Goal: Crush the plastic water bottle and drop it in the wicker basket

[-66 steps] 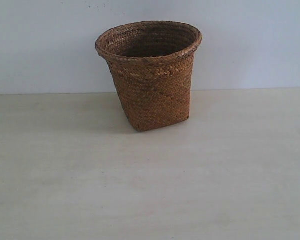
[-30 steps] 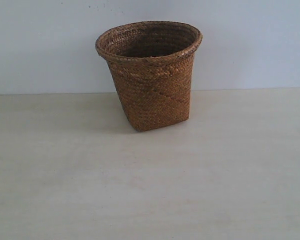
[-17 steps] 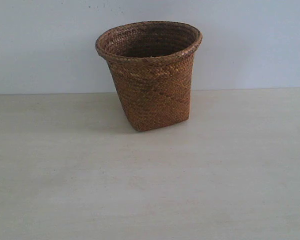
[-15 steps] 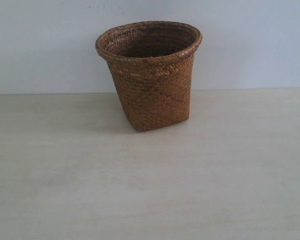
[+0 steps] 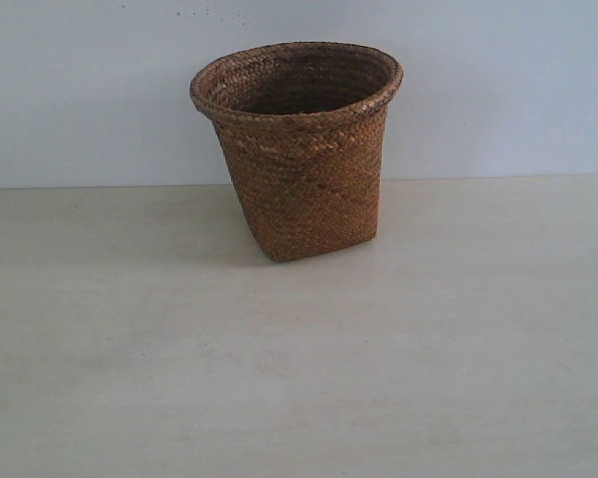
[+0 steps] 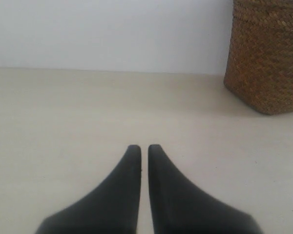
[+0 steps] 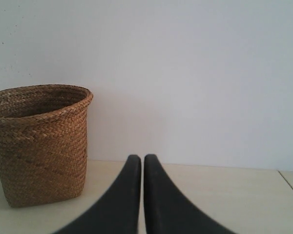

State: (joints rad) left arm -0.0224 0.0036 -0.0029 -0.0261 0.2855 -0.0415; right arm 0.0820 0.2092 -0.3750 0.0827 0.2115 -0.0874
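The brown wicker basket point(image 5: 301, 149) stands upright on the pale table near the back wall; its dark inside shows no contents from this angle. The plastic water bottle is not visible in any view. My left gripper point(image 6: 144, 147) is shut with nothing between its black fingers, well above the table, and the basket point(image 6: 268, 53) stands ahead of it to one side. My right gripper point(image 7: 139, 158) is also shut and empty, with the basket point(image 7: 39, 141) off to its side. Neither gripper appears in the exterior view.
A plain white wall point(image 5: 498, 90) runs behind the table point(image 5: 299, 378). In the right wrist view a table edge point(image 7: 290, 183) shows at the far side.
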